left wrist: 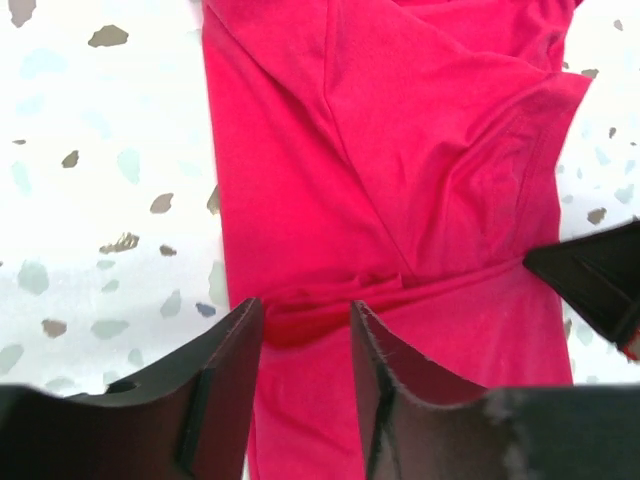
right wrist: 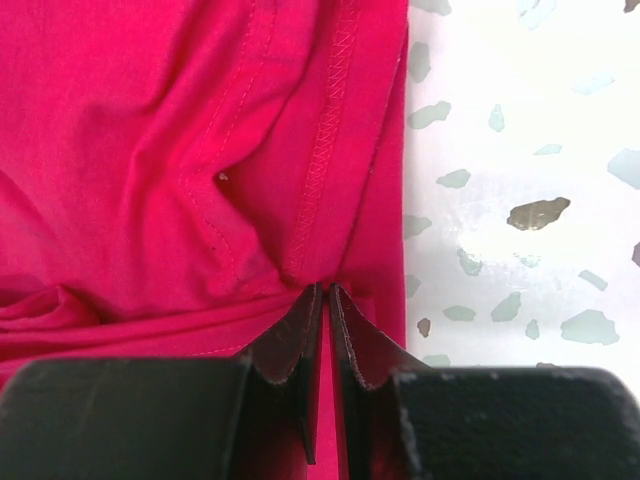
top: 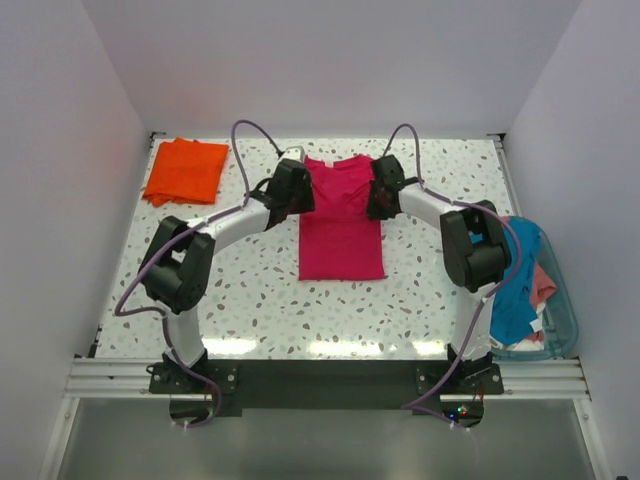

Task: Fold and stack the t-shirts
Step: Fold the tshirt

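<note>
Left end effector: my fingers stand apart, with the red t-shirt just under them. My right end effector is pinched tight on that shirt's edge.

From here my left pincer stands with jaws parted over a wrinkled fold of the magenta-red t-shirt; the cloth lies on the speckled white counter; the right pincer pokes in, dark, at the shirt's right edge.
</note>
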You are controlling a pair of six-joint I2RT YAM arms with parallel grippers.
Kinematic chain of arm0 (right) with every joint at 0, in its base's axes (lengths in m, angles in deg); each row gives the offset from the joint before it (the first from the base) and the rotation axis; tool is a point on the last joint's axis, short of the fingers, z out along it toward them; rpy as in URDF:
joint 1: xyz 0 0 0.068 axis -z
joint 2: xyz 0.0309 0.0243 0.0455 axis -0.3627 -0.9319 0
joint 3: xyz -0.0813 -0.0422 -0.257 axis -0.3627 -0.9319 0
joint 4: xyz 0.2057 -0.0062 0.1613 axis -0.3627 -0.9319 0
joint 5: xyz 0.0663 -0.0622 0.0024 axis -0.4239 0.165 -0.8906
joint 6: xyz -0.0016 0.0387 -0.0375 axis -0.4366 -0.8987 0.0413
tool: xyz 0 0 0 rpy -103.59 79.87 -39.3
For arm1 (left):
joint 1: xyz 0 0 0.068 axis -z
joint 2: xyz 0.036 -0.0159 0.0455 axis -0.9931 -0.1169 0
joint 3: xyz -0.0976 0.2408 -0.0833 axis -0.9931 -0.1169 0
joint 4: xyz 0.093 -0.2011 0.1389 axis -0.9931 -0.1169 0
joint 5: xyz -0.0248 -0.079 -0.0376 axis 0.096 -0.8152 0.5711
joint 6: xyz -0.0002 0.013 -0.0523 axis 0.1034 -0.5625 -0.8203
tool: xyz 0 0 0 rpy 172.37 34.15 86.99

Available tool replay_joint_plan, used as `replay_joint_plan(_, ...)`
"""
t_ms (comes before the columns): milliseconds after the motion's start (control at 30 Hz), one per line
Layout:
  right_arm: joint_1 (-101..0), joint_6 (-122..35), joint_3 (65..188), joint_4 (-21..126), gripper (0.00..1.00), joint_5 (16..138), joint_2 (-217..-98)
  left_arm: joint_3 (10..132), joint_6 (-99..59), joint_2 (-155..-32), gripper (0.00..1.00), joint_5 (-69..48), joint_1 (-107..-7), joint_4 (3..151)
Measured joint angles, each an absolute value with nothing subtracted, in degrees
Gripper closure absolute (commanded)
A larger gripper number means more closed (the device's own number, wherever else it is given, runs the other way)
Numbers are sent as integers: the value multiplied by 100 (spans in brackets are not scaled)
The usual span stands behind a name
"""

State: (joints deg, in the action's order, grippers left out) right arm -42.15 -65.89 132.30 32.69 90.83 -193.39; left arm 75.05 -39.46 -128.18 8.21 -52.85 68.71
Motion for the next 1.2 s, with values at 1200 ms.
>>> replay_joint_plan(1200, -5269, -7438, 9442, 4200, 80, 8832, -16517, 7319, -4414, -13614, 54, 577, -5381, 7503)
